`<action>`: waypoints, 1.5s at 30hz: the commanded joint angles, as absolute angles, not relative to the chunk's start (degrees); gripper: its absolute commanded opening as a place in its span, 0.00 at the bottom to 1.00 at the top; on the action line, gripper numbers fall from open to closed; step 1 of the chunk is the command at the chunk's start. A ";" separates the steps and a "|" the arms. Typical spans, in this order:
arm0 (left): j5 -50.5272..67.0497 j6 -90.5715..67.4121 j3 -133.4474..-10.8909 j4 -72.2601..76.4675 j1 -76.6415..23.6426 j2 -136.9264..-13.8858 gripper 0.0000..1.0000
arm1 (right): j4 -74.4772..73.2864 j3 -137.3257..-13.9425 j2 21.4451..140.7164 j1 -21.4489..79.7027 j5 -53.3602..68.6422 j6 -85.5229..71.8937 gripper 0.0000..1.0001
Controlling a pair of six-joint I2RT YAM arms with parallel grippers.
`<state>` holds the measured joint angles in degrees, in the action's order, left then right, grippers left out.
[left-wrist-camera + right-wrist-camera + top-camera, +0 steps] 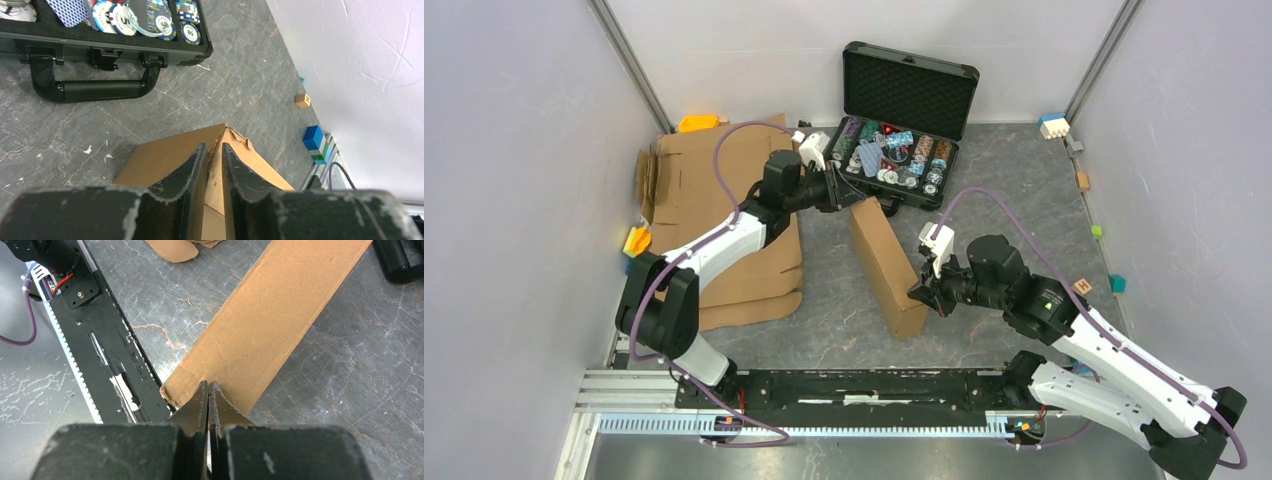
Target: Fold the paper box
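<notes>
The paper box [886,265] is a long, narrow brown cardboard shape lying on the grey table, running from near the black case toward the arms' bases. My left gripper [856,200] is at its far end. In the left wrist view its jaws [213,145] stand a narrow gap apart astride the box's torn top ridge [235,137], so it is open. My right gripper [916,295] is at the box's near end. In the right wrist view it [208,383] is shut, its tips over the near corner of the box [280,315], with nothing visible between them.
An open black case [904,120] of colourful chips stands just beyond the box, its handle [95,90] facing it. Flat cardboard sheets [714,200] lie under the left arm. Small coloured blocks [1054,126] line the walls. The black base rail [100,350] runs near the box's near end.
</notes>
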<state>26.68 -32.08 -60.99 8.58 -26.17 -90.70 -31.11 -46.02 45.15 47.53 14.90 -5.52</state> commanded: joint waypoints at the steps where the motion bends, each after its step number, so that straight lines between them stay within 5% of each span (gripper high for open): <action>1: 19.26 -25.49 -56.68 -0.18 -26.84 -93.41 0.27 | -30.72 -45.64 44.44 47.69 14.73 -5.63 0.01; 22: 4.55 -17.43 -56.45 -2.46 -32.35 -90.88 0.26 | -22.61 -51.15 45.56 47.66 20.27 -8.84 0.00; 33: 2.33 -17.32 -57.23 -3.14 -33.64 -90.54 0.28 | -1.68 -27.15 34.82 47.65 25.50 -17.62 0.00; 45: -2.20 -19.48 -60.03 -10.23 -32.87 -78.90 0.63 | -4.47 -30.71 33.81 47.70 25.38 -15.85 0.00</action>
